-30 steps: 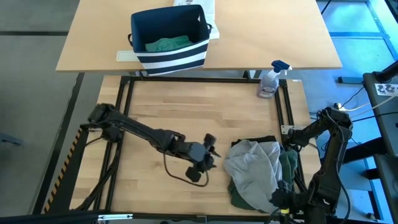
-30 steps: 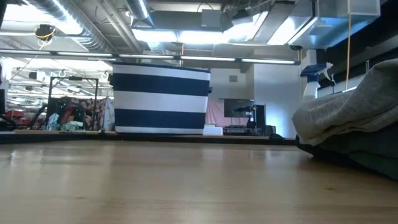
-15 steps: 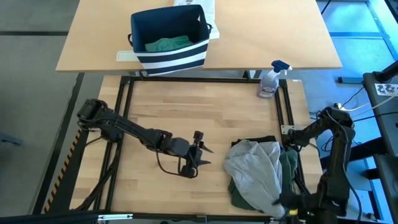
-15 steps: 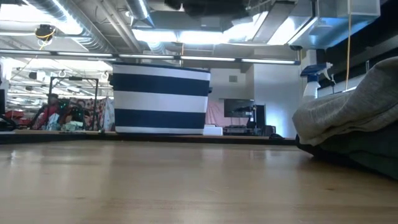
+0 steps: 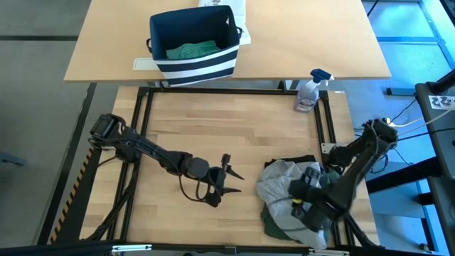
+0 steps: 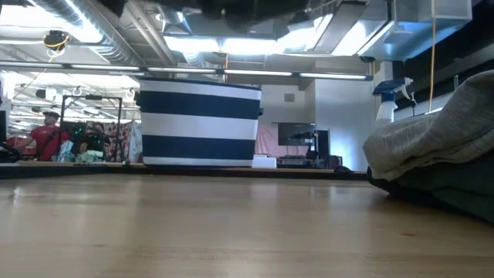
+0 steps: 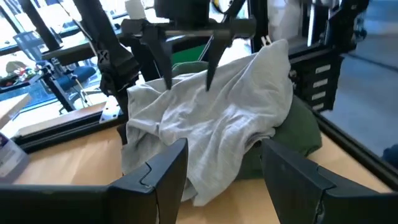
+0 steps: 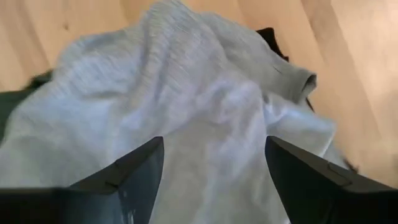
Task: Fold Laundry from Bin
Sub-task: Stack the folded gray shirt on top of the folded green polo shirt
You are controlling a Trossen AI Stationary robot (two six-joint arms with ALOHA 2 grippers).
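A heap of laundry lies at the near right of the table. A light grey garment [image 5: 281, 186] is on top, over a dark green one [image 5: 273, 222] and a black one [image 5: 301, 159]. My right gripper [image 7: 186, 84] hangs open just above the grey garment [image 8: 186, 93], fingers slanting down. My left gripper [image 5: 232, 175] stands open to the left of the heap, well above the wood, pointing nearly level at it [image 7: 211, 124]. The bin [image 5: 192, 43] sits on the far table with a teal-green garment [image 5: 190, 50] inside.
A spray bottle [image 5: 310, 91] stands at the far right corner of the work table. A black metal frame [image 5: 328, 128] runs along the table's edges. A white printed box [image 5: 229, 7] sits behind the bin. Bare wood [image 5: 213, 128] spreads left and far of the heap.
My right gripper has swung from the table's near right corner toward the left and far side, over the grey garment, tipping further down. My left gripper has shifted a little and turned, still nearly level, facing the heap. The laundry has not moved.
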